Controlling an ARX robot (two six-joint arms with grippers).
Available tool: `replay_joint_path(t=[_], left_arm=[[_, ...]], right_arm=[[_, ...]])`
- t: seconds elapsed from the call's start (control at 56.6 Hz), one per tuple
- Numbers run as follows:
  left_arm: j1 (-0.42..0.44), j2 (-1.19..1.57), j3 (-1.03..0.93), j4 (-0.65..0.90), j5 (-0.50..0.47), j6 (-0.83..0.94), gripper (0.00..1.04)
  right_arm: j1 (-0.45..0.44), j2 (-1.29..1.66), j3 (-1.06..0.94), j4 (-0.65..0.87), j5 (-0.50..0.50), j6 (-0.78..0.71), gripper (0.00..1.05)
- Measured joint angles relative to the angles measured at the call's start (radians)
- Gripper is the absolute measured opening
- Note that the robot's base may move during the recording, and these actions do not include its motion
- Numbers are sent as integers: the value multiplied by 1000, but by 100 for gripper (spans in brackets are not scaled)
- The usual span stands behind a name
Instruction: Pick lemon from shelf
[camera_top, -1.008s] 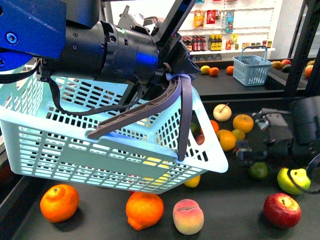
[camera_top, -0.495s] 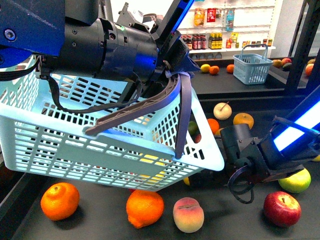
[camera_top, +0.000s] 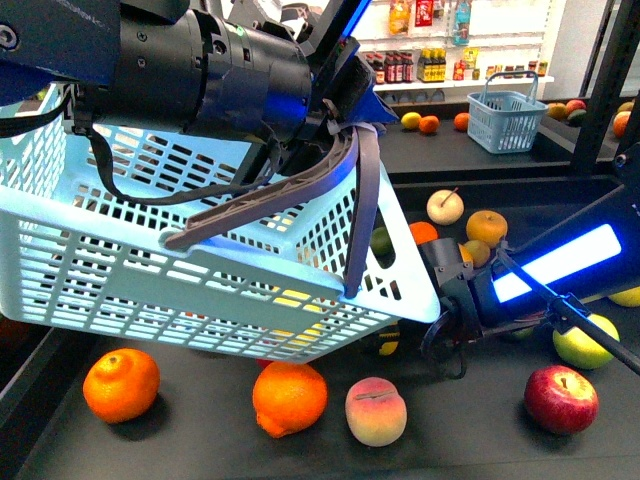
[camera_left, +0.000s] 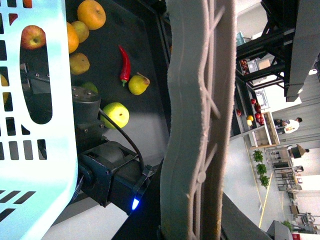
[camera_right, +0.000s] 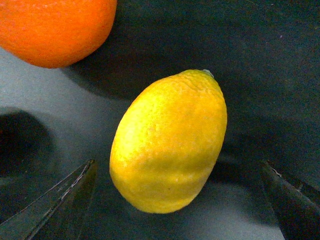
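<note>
The lemon (camera_right: 170, 142), a bright yellow oval, lies on the shelf's dark tray (camera_right: 275, 60). My right gripper (camera_right: 178, 165) is open, one finger on each side of the lemon, neither touching it. In the front view only a bit of the lemon (camera_top: 387, 340) shows below the corner of the light blue basket (camera_top: 150, 260), where my right arm (camera_top: 480, 295) reaches in. My left gripper (camera_top: 345, 135) is shut on the basket handle (camera_left: 197, 125) and holds the basket tilted above the shelf (camera_top: 200, 440).
Two oranges (camera_top: 120, 383) (camera_top: 290, 397), a peach (camera_top: 376, 410), a red apple (camera_top: 561, 398) and a green apple (camera_top: 585, 340) lie along the tray's front. An orange (camera_right: 55, 30) sits close to the lemon. A small blue basket (camera_top: 506, 120) stands on the rear tray.
My right arm has swung left and reached under the basket's lower corner to the lemon. The basket has stayed at the same height in my left gripper.
</note>
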Motion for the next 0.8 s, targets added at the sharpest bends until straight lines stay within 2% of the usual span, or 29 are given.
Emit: replay_joint_path(t=[0.247, 0.548, 0.654, 0.795], left_arm=[[0, 0, 0, 0, -2, -1, 10], [0, 0, 0, 0, 0, -1, 10], [0, 0, 0, 0, 0, -2, 10], [0, 0, 0, 0, 3, -1, 10]], right_arm=[[13, 95, 156, -74, 12, 0, 97], [16, 108, 168, -62, 23, -1, 59], [10, 84, 118, -23, 23, -8, 54], [-14, -29, -67, 81, 8, -27, 54]])
